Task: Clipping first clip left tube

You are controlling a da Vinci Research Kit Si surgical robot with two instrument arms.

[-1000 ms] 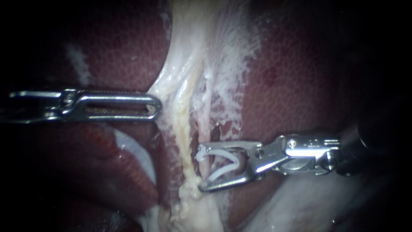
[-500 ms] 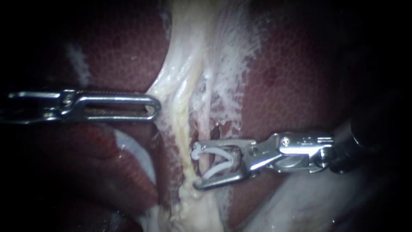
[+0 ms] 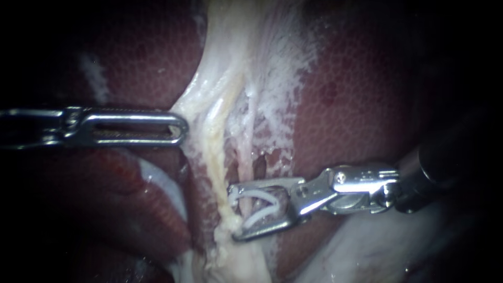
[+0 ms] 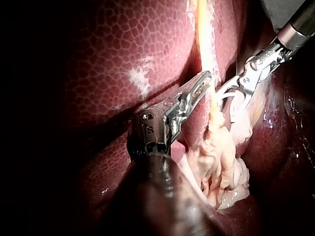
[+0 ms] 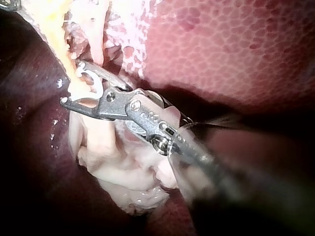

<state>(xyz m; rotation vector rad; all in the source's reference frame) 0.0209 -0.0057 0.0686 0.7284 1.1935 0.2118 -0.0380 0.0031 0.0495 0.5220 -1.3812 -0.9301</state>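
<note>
Two instruments meet: your left instrument (image 3: 181, 128), middle left, has its jaws pinched on pale tissue (image 3: 209, 105). Your right instrument (image 3: 233, 212), lower centre, carries a white clip (image 3: 257, 195) in spread jaws that do not yet straddle the tube (image 3: 244, 160).

Clip (image 3: 260, 208) not yet around a tube (image 3: 244, 160)
</note>
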